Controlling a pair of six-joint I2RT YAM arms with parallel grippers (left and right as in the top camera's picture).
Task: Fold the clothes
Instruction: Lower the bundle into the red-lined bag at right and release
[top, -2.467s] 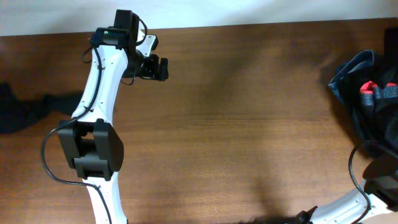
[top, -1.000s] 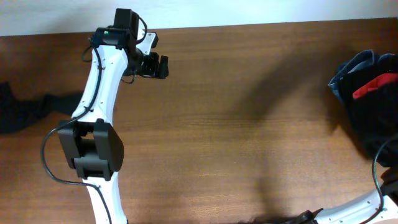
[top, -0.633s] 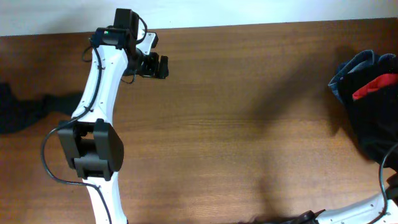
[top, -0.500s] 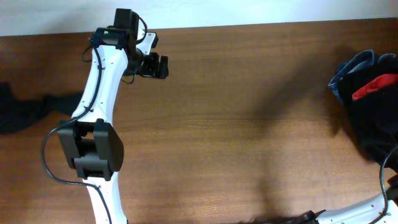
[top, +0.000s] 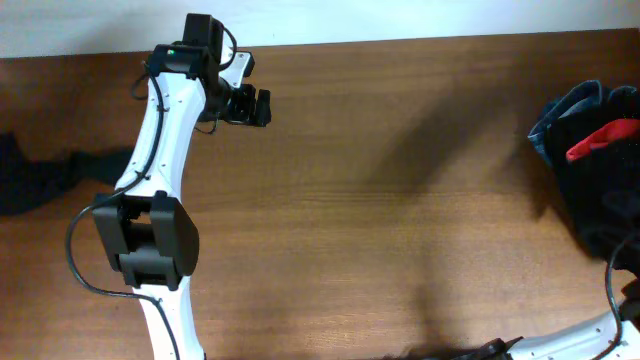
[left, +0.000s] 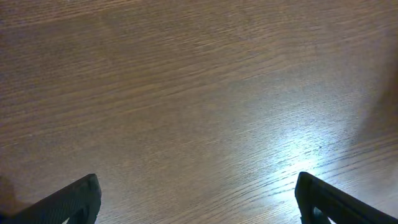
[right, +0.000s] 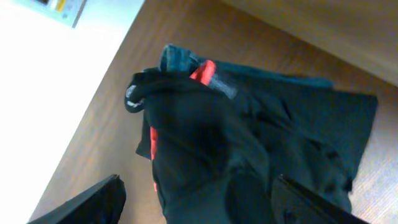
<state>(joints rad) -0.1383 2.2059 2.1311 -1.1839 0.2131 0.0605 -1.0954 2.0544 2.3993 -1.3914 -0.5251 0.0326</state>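
The clothes lie in two places. A dark heap (top: 590, 190) with grey-blue edges and a red piece (top: 601, 139) sits at the table's right edge. A dark garment (top: 45, 178) trails off the left edge. In the right wrist view the heap of clothes (right: 249, 137) fills the middle of the frame, black folds over a red strip (right: 204, 71). My right gripper (right: 199, 208) hangs open above it, with nothing pinched between its fingers. My left gripper (top: 250, 105) is at the back left. It stands open (left: 199, 205) over bare wood, far from any cloth.
The brown wooden table (top: 400, 200) runs between the two piles. A white wall strip (top: 400, 18) borders its far edge. The left arm's base (top: 150, 240) stands at the front left. The right arm's white link (top: 560, 338) and cable cross the front right corner.
The heap at the right has settled, and its red piece now lies bare. The right arm's lower link has slid toward the right edge. The left arm has not moved.
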